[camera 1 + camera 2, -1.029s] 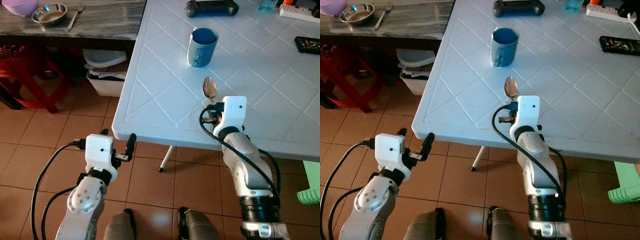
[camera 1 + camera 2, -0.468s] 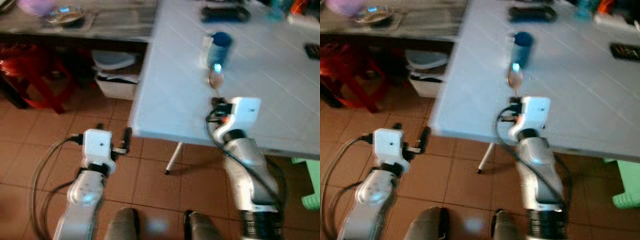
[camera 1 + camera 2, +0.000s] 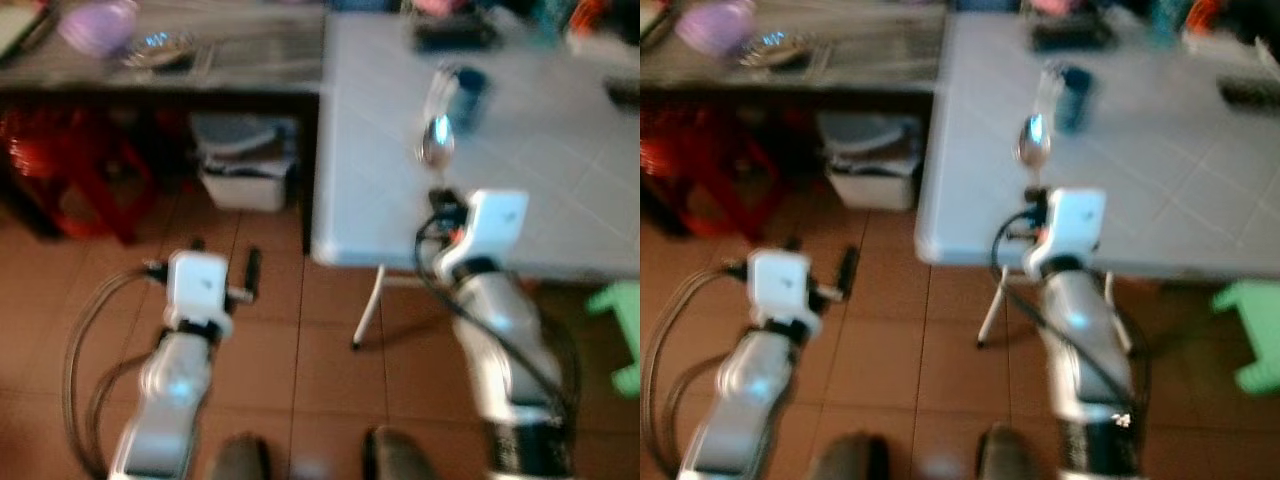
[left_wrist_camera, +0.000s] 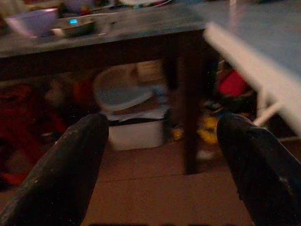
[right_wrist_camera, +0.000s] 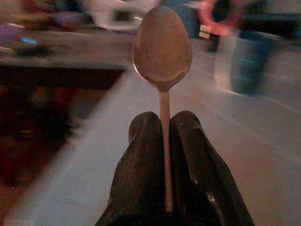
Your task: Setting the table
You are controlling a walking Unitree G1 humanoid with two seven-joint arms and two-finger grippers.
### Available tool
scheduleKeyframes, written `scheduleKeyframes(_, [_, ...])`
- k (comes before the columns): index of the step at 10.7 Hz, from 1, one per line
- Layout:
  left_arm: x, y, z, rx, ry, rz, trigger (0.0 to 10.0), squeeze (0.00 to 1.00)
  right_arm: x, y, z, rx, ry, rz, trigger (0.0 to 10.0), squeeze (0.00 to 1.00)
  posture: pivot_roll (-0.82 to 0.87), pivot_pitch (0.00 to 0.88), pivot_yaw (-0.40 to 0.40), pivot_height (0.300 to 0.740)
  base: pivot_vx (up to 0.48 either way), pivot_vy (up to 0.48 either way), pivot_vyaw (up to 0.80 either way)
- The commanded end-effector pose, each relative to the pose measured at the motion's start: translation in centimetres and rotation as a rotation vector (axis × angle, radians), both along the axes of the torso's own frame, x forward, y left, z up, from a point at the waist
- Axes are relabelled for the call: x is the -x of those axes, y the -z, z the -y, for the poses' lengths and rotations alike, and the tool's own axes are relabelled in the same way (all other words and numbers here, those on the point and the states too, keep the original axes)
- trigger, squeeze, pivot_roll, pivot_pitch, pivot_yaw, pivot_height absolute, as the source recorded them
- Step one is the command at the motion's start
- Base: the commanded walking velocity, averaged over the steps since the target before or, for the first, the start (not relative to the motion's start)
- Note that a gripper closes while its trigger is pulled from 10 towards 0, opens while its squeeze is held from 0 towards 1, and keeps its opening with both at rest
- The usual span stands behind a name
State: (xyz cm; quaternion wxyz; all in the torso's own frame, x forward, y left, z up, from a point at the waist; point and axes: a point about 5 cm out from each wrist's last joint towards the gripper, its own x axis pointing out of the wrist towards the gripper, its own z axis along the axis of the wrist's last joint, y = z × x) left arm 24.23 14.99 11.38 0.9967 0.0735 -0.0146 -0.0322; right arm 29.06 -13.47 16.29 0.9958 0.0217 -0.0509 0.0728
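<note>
Above the white table's (image 3: 560, 190) near edge, the right gripper (image 5: 164, 141) pinches a spoon (image 5: 162, 47) by its handle, bowl outward. Over the floor, the left gripper (image 4: 164, 155) is spread, empty. Blur smears the blue cup (image 3: 466, 95).

Silver spoon (image 5: 162, 47), blue cup (image 3: 466, 92), pale blue diamond-patterned table (image 3: 560, 190), purple bowl (image 3: 95, 24).

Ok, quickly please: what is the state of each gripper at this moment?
Left gripper: open, holding nothing, above the floor.
Right gripper: shut on the spoon, holding it by the handle, bowl forward, over the white table.
</note>
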Motion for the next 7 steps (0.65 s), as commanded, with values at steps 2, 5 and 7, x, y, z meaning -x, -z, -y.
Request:
scheduleKeyframes(2, [-0.38, -0.16, 0.4, -0.003, 0.002, 0.013, 10.0, 0.0, -0.09, -0.45, 0.92, 0.014, 0.016, 0.026, 0.0, 0.0, -0.02, 0.102, 0.006, 0.74, 0.353, 0.326, 0.0])
scheduleKeyframes(5, [-0.46, -0.15, 0.63, 0.006, 0.018, 0.018, 10.0, 0.0, 0.28, -0.18, 0.95, 0.018, 0.013, 0.02, 6.9, 0.0, -0.03, 0.105, 0.006, 0.74, 0.361, 0.317, 0.0])
scheduleKeyframes(7, [-0.5, -0.14, 0.66, 0.005, 0.019, 0.02, 10.0, 0.0, 0.3, -0.23, 0.91, 0.016, -0.004, 0.02, 10.0, 0.0, -0.03, 0.106, 0.007, 0.74, 0.358, 0.319, 0.0])
